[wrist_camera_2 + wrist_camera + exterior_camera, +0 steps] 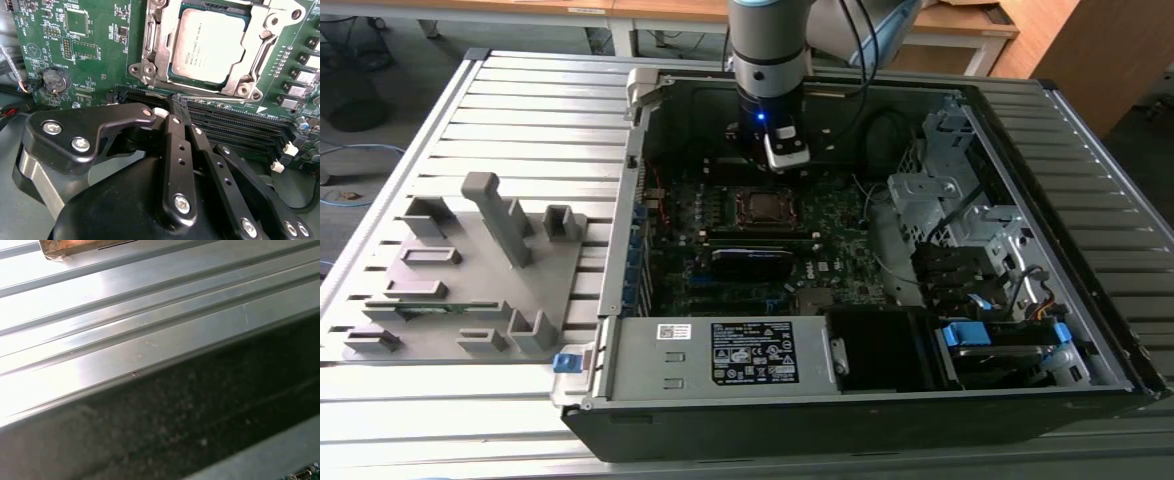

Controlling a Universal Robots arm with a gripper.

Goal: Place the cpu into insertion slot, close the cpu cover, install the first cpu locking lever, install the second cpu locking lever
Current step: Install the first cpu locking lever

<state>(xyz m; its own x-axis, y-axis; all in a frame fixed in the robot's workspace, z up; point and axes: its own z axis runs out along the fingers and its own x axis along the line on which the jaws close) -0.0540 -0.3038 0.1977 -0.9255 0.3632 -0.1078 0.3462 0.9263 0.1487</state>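
Hovering shut and empty, gripper (pixel 176 116) sat beside covered cpu (pixel 210 46) — careless descent might scrape the cpu cover (pixel 150 50).

One cpu (pixel 207 45), one cpu cover (pixel 155 47), one coin battery (pixel 54 80), one gripper (pixel 175 112).

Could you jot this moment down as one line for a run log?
claw: shut, empty, above memory slots | cpu: seated in insertion slot | cpu cover: down around cpu
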